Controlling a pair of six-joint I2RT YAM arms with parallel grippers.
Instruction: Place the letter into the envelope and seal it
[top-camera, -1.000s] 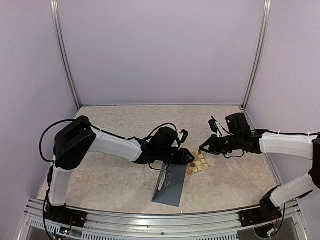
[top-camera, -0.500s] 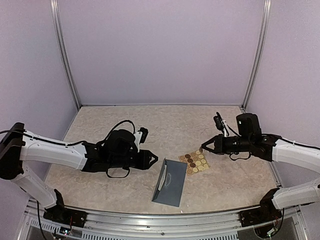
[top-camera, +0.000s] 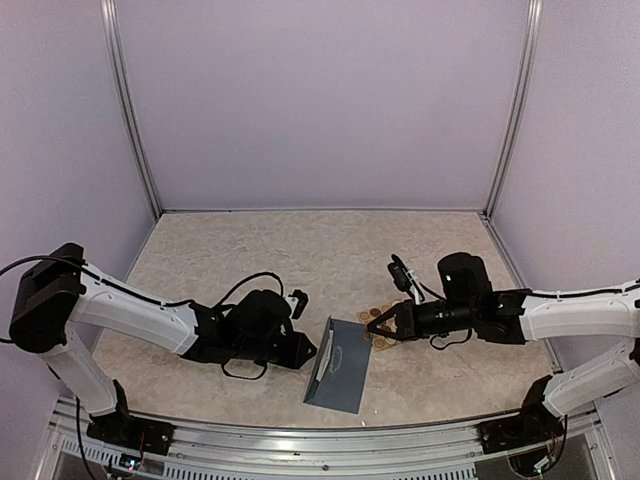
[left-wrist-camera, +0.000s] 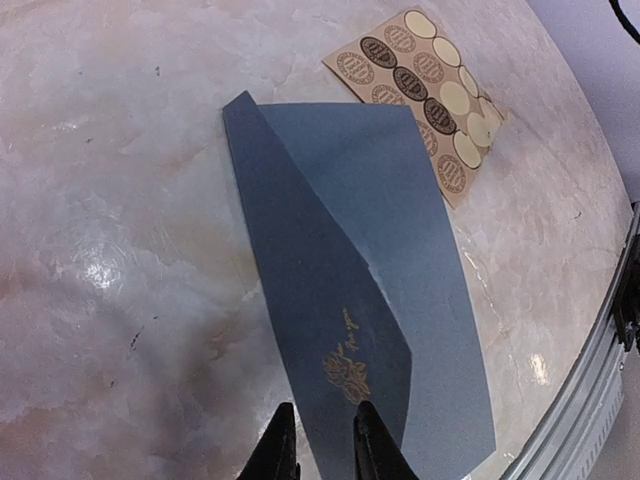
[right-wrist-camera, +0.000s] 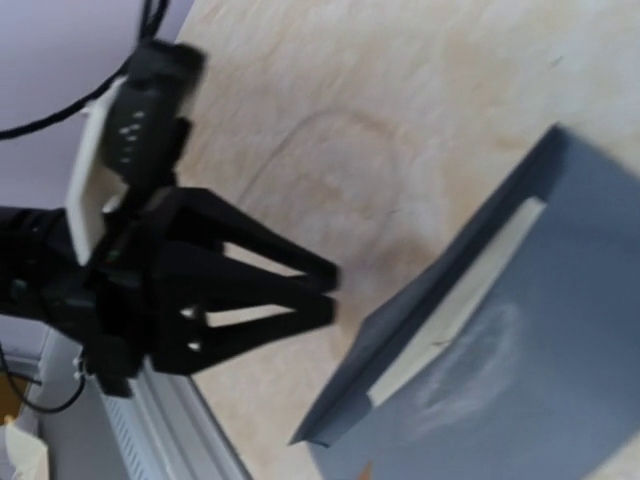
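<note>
Marbled beige tabletop (top-camera: 250, 250) bears the slate-blue paper envelope (left-wrist-camera: 400, 250), flap half-lifted. The slightly parted left gripper (left-wrist-camera: 320, 445) should press it flat; the closed right gripper (top-camera: 380, 328) hovers at the tan sticker sheet (left-wrist-camera: 430, 100).

Pale lavender walls (top-camera: 320, 100) close in the back and both sides, joined at the rear corners by slim aluminium posts (top-camera: 130, 110). The tabletop (top-camera: 330, 240) is beige with a marbled stone look and shows soft glare spots. A ribbed metal rail (top-camera: 300, 440) runs along its near edge.
</note>
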